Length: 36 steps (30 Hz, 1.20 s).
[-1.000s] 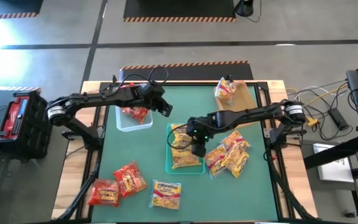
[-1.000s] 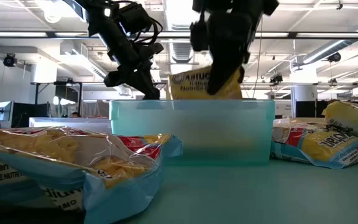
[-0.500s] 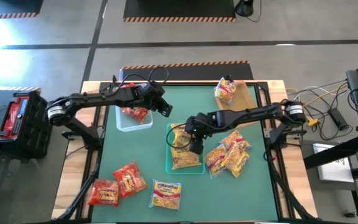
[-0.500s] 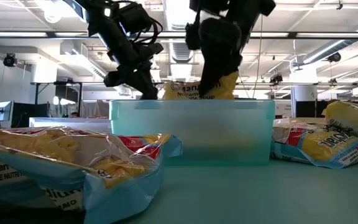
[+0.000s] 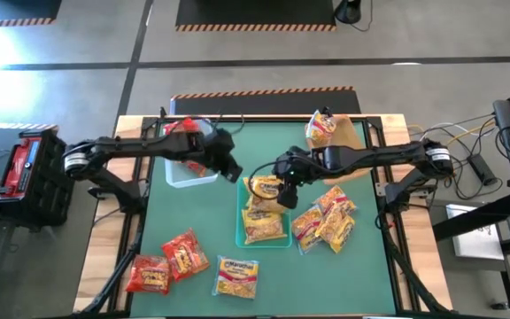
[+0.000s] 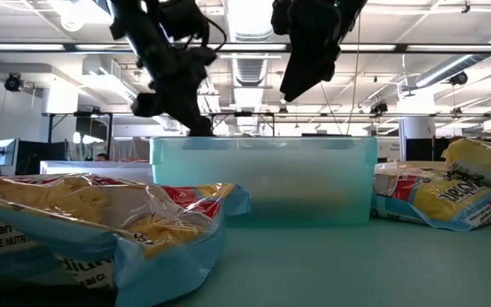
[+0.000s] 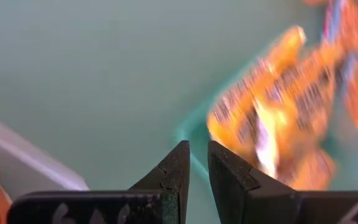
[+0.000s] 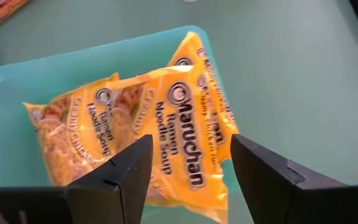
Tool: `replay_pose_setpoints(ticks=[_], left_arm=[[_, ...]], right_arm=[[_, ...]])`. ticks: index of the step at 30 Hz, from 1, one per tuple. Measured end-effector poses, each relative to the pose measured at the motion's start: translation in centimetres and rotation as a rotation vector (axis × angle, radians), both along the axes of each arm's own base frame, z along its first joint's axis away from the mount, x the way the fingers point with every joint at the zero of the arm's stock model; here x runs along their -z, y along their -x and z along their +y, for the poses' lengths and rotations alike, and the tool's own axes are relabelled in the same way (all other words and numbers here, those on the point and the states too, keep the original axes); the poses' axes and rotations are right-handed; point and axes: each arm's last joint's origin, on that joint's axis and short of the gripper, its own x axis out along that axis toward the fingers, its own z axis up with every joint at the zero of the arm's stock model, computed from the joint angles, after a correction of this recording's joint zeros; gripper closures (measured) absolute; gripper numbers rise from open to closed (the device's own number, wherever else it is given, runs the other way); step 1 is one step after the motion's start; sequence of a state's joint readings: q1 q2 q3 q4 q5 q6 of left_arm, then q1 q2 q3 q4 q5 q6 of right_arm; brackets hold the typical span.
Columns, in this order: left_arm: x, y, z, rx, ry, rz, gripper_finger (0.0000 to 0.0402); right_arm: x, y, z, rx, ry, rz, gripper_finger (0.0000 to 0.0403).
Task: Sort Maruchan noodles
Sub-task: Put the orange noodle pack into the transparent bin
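Green matting covers the table [image 5: 193, 213], with a bright open workshop showing behind it in the low view. At the middle, the right gripper [image 5: 287, 188] hangs over the far end of the teal bin [image 5: 240, 232], fingers half open and empty; directly beneath them lie the yellow packets [image 8: 166, 130] inside that bin (at least two, overlapping, Maruchan lettering facing up). Just beside this gripper, on its outer side, a loose heap of yellow-and-pink packets [image 5: 326, 220] rests on the mat. Farther off, one more packet [image 5: 321, 129] sits on the tan bin [image 5: 351, 135] at the far edge.

To the other side, the left gripper [image 5: 229, 168] hovers with fingers nearly closed, a thin gap between them, holding nothing. Close behind it is the clear bin [image 5: 177, 174] with a red packet [image 5: 191, 160] inside. Three more packets [image 5: 184, 264], two red and one yellow, lie at the near edge, well apart from both grippers.
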<state>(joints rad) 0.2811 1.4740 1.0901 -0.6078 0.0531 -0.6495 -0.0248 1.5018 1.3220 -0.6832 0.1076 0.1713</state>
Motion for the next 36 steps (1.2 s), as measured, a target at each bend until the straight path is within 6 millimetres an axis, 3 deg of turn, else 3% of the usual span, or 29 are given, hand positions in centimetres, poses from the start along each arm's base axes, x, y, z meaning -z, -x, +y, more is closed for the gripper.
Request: replay_pose_setpoints(ticks=[9,20,30,36], left_arm=[[-0.5,1.3,-9.2,0.076,0.125,0.137,0.0361],[0.2,6.4,-19.0,0.000,0.258,0.455,0.0361],[0.4,9.2,-24.5,-0.126,0.370,0.474,0.0361],[2.0,9.4,-25.3,-0.149,0.324,0.523,0.0361]], right_arm=[[-0.1,-0.2,-1.4,0.051,-0.006,-0.025,0.0197],[-0.6,-0.9,-1.3,0.054,-0.052,-0.126,0.0197],[-0.6,-1.0,-0.8,0.185,-0.174,-0.146,0.0197],[-0.6,-1.1,0.0,0.175,-0.185,-0.149,0.0197]])
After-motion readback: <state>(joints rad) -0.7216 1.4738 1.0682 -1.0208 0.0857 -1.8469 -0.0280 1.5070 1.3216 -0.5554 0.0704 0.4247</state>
